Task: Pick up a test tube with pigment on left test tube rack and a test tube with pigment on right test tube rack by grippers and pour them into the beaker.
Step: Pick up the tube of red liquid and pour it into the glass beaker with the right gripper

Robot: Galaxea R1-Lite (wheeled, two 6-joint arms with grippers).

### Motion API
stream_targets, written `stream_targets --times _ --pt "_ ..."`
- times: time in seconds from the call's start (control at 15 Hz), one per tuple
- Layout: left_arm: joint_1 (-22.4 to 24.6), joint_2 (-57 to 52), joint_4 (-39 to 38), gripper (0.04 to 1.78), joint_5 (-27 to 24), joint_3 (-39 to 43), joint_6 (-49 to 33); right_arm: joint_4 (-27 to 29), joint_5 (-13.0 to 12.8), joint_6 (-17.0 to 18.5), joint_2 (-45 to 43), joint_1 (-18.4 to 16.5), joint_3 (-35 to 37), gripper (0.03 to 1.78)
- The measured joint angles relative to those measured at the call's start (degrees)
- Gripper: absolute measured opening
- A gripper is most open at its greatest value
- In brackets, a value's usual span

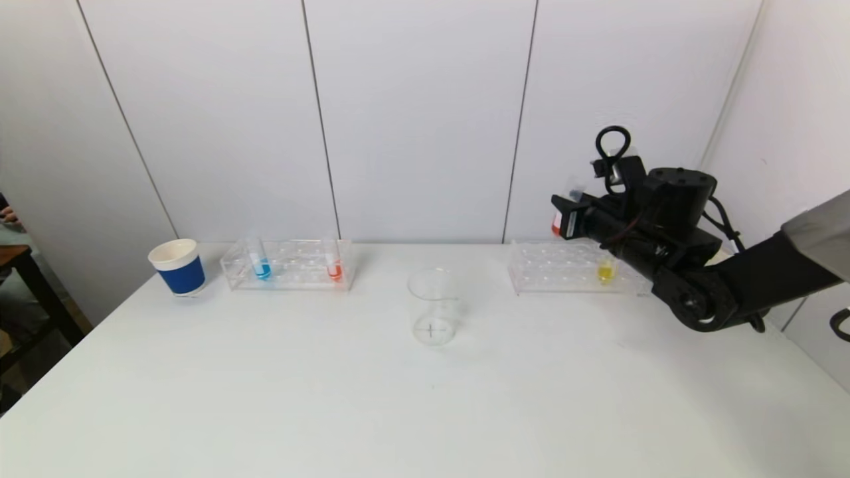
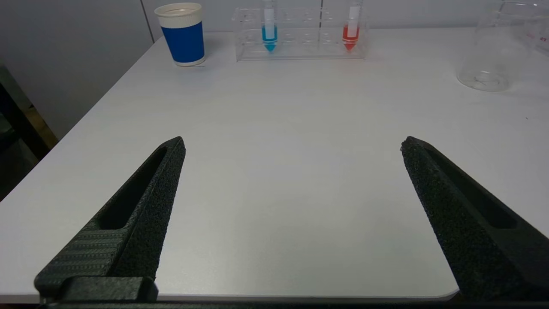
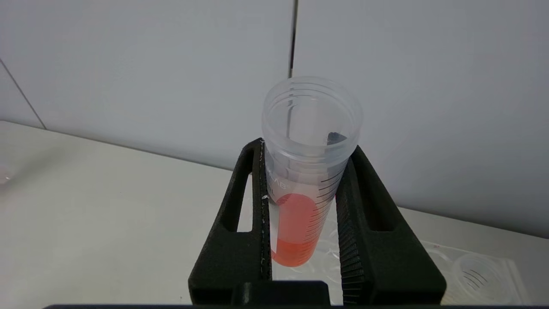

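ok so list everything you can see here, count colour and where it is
table: 1, white, under everything
beaker: 1, clear, empty, middle of the table
left test tube rack: 1, clear, back left of the table
blue tube: 1, blue pigment, left end of that rack
red tube: 1, red pigment, right end of that rack
paper cup: 1, blue and white, left of the left rack
right test tube rack: 1, clear, back right
yellow tube: 1, yellow pigment, in the right rack
held tube: 1, red-orange pigment, lifted above the right rack
right gripper: shut on the held tube
left gripper: open, raised over the table's near edge
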Motion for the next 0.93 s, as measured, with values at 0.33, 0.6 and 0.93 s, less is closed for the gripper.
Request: stream_targets --times 0.33,0.6,0.93 --pt "0.0 0.0 -0.02 1.76 0.05 0.0 0.0 5.84 0.11 0.16 -6.12 -0.23 0.49 0.49" --pt "0.0 0.0 0.0 1.76 0.02 0.0 0.02 9.51 0.05 0.1 -10.8 -0.26 0.77 0.49" --pt "0.0 0.0 -0.02 1.76 0.05 0.0 0.0 12.62 0.1 -0.3 -16.75 -0.09 2.89 0.49"
